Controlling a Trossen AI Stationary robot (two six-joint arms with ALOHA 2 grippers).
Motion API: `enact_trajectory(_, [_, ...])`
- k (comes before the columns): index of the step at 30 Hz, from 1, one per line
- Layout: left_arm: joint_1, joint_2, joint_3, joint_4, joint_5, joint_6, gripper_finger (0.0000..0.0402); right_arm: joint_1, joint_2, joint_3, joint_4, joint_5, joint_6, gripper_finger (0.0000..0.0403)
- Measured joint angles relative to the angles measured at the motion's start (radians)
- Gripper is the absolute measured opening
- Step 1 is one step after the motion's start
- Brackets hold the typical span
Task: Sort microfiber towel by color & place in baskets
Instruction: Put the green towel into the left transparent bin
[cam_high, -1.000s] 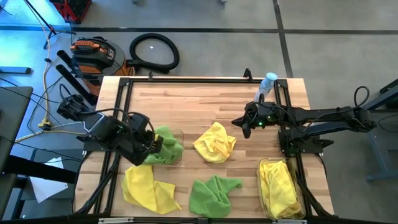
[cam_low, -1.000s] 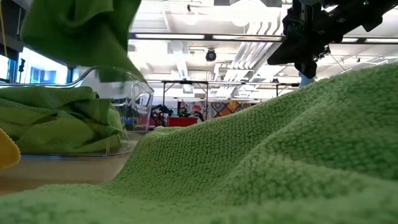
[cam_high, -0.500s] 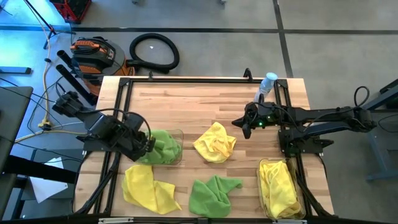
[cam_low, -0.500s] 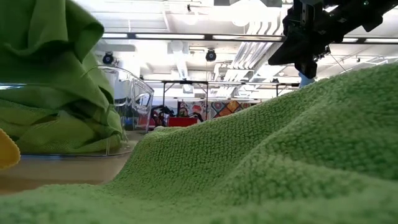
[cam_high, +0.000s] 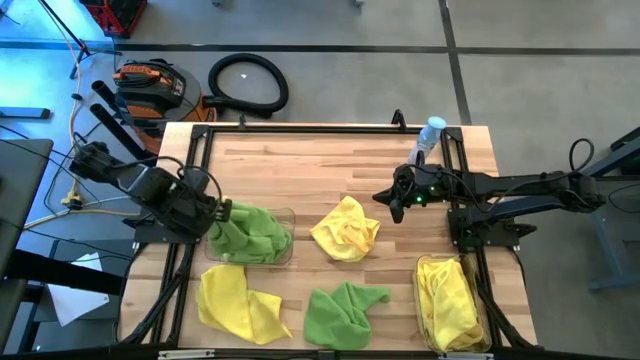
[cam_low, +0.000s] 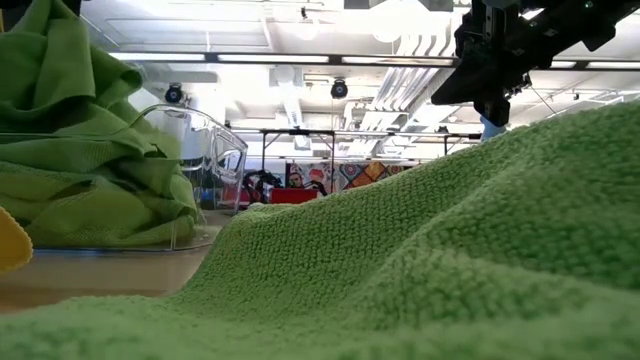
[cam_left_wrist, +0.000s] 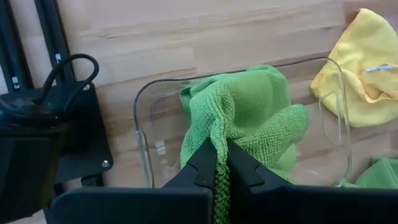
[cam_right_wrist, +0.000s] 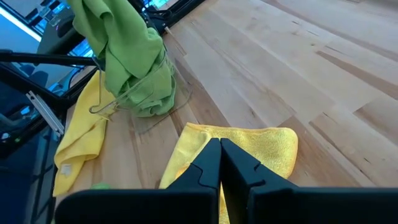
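Green towel pinched over the left basket!

Left gripper (cam_high: 218, 212) clamped tight on a green towel (cam_left_wrist: 239, 118), holding it at the far-left corner of the clear left basket (cam_high: 287, 238), cloth draped down into the bin onto more green already inside. Right gripper (cam_high: 397, 205) closed on nothing, hovering above the table just beside a loose yellow towel (cam_high: 346, 228) at mid-table. Another yellow towel (cam_high: 240, 300) and a green one (cam_high: 343, 310) lying loose along the front edge. Right basket (cam_high: 422, 300) at the front right corner, filled with yellow cloth. Water bottle (cam_high: 431, 134) standing at the far right.
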Motion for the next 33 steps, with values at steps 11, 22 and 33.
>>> enact_trajectory(11, [0.000, 0.235, 0.000, 0.085, 0.009, -0.020, 0.0000, 0.000, 0.000, 0.000, 0.000, 0.000, -0.008, 0.0000])
enact_trajectory(22, [0.055, 0.391, -0.127, 0.322, 0.062, 0.089, 0.0000, 0.000, 0.000, 0.000, -0.001, 0.000, -0.007, 0.0000])
enact_trajectory(33, [0.083, 0.311, -0.351, 0.523, 0.108, -0.002, 0.0001, 0.000, 0.000, 0.000, -0.006, -0.030, -0.005, 0.0000])
